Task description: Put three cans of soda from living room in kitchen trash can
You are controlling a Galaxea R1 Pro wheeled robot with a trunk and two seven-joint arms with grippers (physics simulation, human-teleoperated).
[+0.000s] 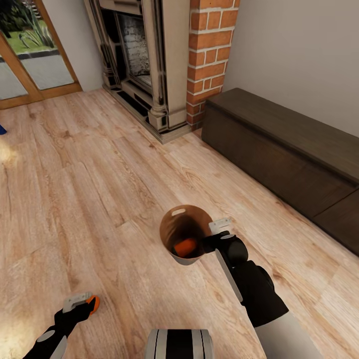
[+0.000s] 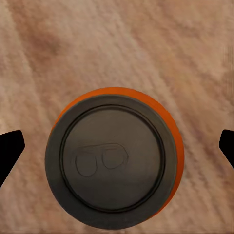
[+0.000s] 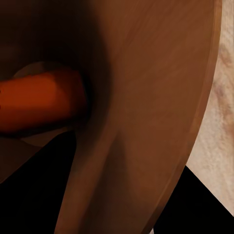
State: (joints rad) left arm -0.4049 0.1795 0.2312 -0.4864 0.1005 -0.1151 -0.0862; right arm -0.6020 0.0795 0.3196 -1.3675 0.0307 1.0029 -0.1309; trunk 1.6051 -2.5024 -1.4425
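The trash can [image 1: 185, 234] hangs above the wood plank floor [image 1: 99, 189], out in front of the brick fireplace [image 1: 164, 65], carried at its rim by the right gripper [image 1: 214, 238]. That gripper is pinched on the can's wall; in the right wrist view one dark finger [image 3: 39, 180] lies inside the brown wall [image 3: 156, 107] and the other outside it. An orange soda can [image 1: 186, 246] lies on its side in the bottom of the trash can, also seen in the right wrist view [image 3: 41, 100].

Nearer the robot than the trash can and to its left, the left gripper [image 1: 86, 303] has a second orange soda can [image 1: 93, 302] at its tip. In the left wrist view this can [image 2: 114, 158] shows its grey top [image 2: 112, 158], with the two dark fingertips [image 2: 9, 148] spread on either side of it, apart from its sides. A long dark cabinet [image 1: 284, 149] stands against the wall to the right of the fireplace, and wood-framed glass doors [image 1: 30, 55] lie to the fireplace's left.
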